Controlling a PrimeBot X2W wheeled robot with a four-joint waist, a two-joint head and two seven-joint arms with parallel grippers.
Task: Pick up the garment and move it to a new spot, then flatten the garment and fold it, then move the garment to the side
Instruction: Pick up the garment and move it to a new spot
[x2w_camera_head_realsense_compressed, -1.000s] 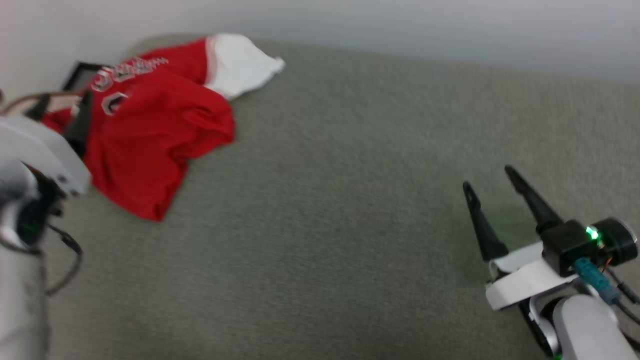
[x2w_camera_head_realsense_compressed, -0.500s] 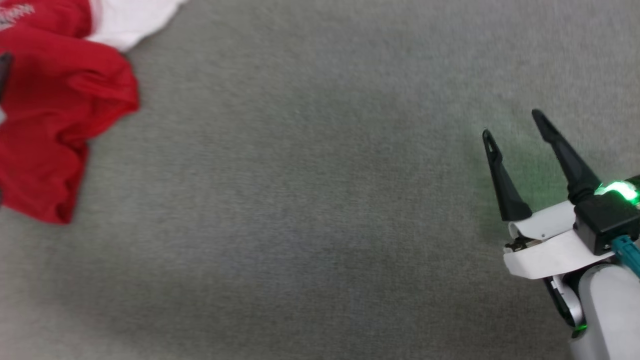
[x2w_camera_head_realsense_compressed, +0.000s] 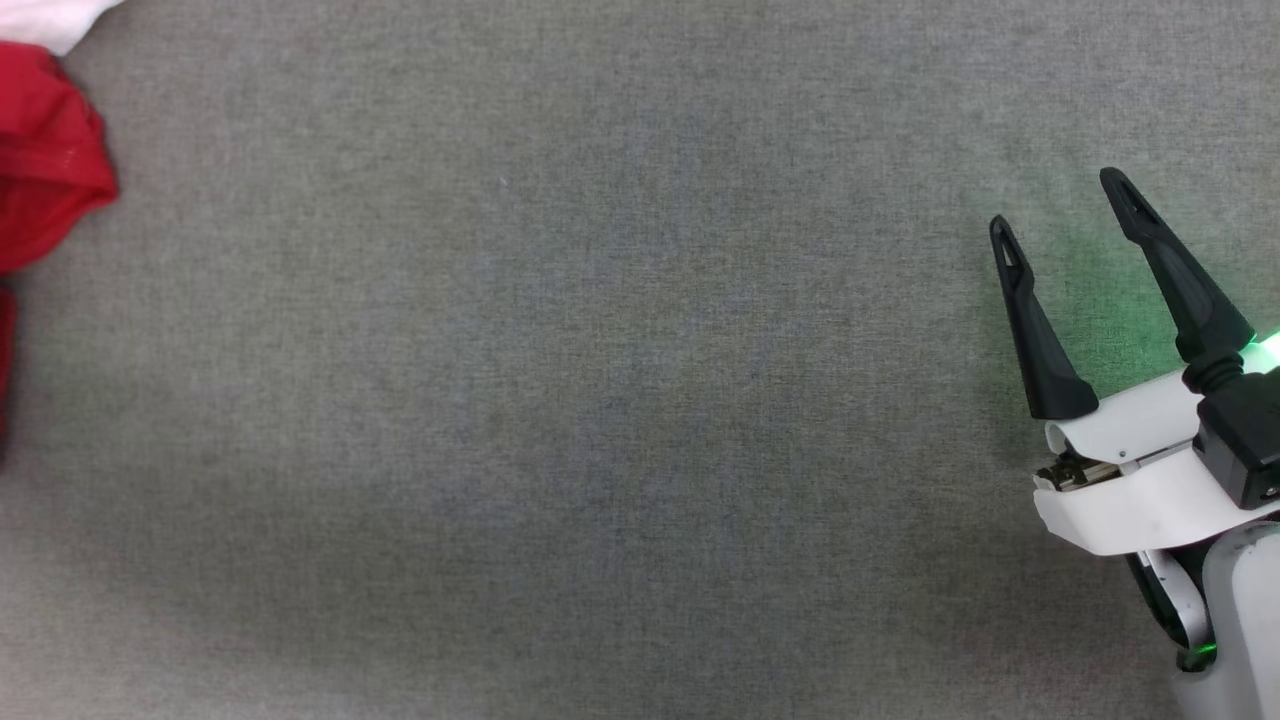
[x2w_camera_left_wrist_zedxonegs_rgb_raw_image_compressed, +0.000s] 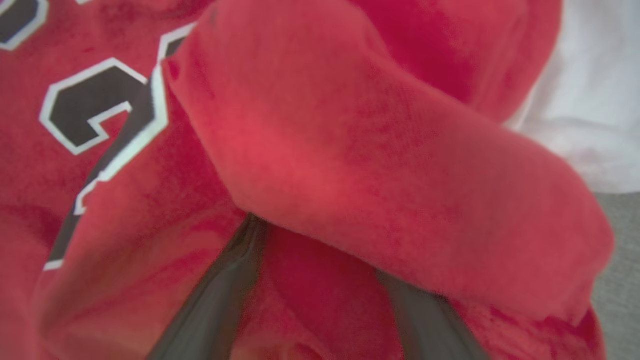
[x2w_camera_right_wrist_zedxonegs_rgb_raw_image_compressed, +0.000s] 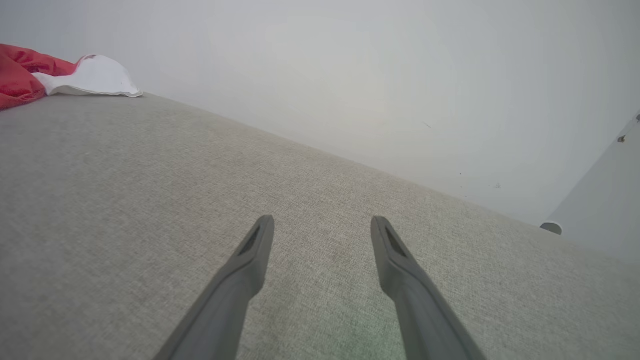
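Right end effector (x2w_camera_head_realsense_compressed: 1058, 202) and left end effector (x2w_camera_left_wrist_zedxonegs_rgb_raw_image_compressed: 320, 260), both with jaws wide apart.

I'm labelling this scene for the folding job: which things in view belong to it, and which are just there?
Belongs to the job: garment, a crumpled red jersey; left gripper, open, fingers among its folds; right gripper, open, apart from it.
Just there: grey fabric surface; white wall.
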